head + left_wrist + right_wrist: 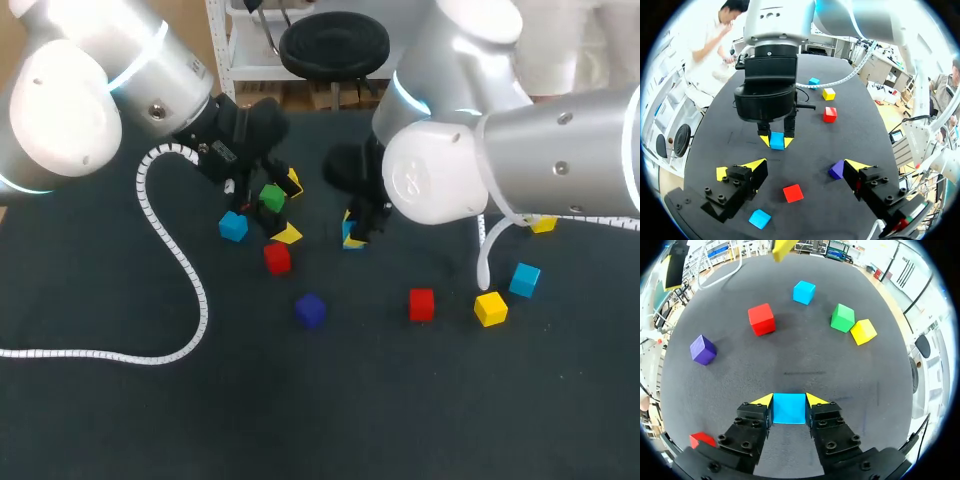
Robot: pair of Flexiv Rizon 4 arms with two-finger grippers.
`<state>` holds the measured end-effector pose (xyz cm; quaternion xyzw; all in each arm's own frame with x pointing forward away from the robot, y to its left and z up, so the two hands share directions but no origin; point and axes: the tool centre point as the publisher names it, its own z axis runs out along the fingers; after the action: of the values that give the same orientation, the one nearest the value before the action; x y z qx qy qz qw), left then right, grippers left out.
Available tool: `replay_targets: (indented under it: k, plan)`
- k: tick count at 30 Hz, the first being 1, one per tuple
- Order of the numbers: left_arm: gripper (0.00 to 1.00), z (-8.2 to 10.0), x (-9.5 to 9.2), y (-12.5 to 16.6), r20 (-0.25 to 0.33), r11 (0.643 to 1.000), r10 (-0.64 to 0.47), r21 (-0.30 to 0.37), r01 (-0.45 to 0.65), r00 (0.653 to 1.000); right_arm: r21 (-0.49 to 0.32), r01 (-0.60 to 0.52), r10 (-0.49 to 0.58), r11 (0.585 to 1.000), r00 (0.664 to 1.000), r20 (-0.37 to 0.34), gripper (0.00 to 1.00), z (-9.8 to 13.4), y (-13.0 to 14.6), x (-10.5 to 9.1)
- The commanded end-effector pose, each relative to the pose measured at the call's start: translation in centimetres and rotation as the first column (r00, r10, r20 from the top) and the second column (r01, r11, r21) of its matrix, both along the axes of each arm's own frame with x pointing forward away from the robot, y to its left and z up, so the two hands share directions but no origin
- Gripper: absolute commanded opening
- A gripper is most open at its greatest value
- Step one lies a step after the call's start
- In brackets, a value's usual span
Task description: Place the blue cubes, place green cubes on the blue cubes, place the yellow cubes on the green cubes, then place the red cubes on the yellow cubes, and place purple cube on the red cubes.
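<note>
My right gripper (789, 402) is shut on a blue cube (789, 408) low over the mat, also seen in the head view (352, 238) and from the left wrist (776, 140). My left gripper (805, 167) stands open with nothing between its fingers, facing the right one. In the head view the left gripper (278, 215) hangs by a green cube (272, 196) and a yellow cube (293, 182). Ahead of the right gripper lie the green cube (842, 317), the yellow cube (863, 331), a blue cube (804, 292), a red cube (761, 319) and a purple cube (703, 350).
On the right of the dark mat (120, 420) lie a red cube (421, 304), a yellow cube (490, 308) and a blue cube (524, 279); another yellow cube (543, 224) peeks from under my right arm. A white cable (185, 280) curls across the left.
</note>
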<state>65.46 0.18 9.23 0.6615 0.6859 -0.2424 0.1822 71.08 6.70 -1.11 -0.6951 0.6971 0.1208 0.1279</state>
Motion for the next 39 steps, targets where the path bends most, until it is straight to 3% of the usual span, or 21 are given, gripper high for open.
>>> replay_targets:
  k: [1, 24, 25, 26, 27, 28, 39]
  plan:
    - [1.00, 0.0, 0.1, 0.0, -0.001, 1.000, -0.004, -0.001, 0.004, 1.000, -0.003, 0.003, -0.003, 1.000, 1.000, 0.000, 0.00, 0.1, -0.3, 0.2]
    - [1.00, 0.0, 0.1, 0.0, -0.001, 1.000, -0.004, -0.001, 0.004, 1.000, -0.014, 0.000, 0.000, 1.000, 1.000, -0.011, 0.00, -0.2, -0.3, -0.3]
    - [1.00, 0.0, 0.1, 0.0, -0.001, 1.000, -0.004, -0.001, 0.004, 1.000, -0.015, -0.001, 0.001, 1.000, 1.000, -0.018, 0.04, -0.2, -0.3, -0.3]
    - [1.00, 0.0, 0.1, 0.0, -0.001, 1.000, -0.004, -0.001, 0.004, 1.000, -0.016, 0.003, -0.003, 1.000, 1.000, -0.028, 0.18, -0.2, -0.3, -0.3]
    - [1.00, 0.0, 0.1, 0.0, -0.001, 1.000, -0.004, -0.001, 0.004, 1.000, -0.016, 0.003, -0.004, 1.000, 0.999, -0.032, 0.81, -0.2, -0.2, -0.4]
    - [1.00, 0.0, 0.1, 0.0, -0.001, 1.000, -0.004, -0.001, 0.004, 1.000, -0.022, 0.000, -0.001, 1.000, 0.999, -0.037, 1.00, -0.2, -0.2, -0.4]
    - [1.00, 0.0, 0.1, 0.0, -0.001, 1.000, -0.004, -0.001, 0.004, 1.000, 0.008, 0.042, -0.042, 0.999, 0.999, -0.021, 1.00, 0.7, -1.2, -0.2]
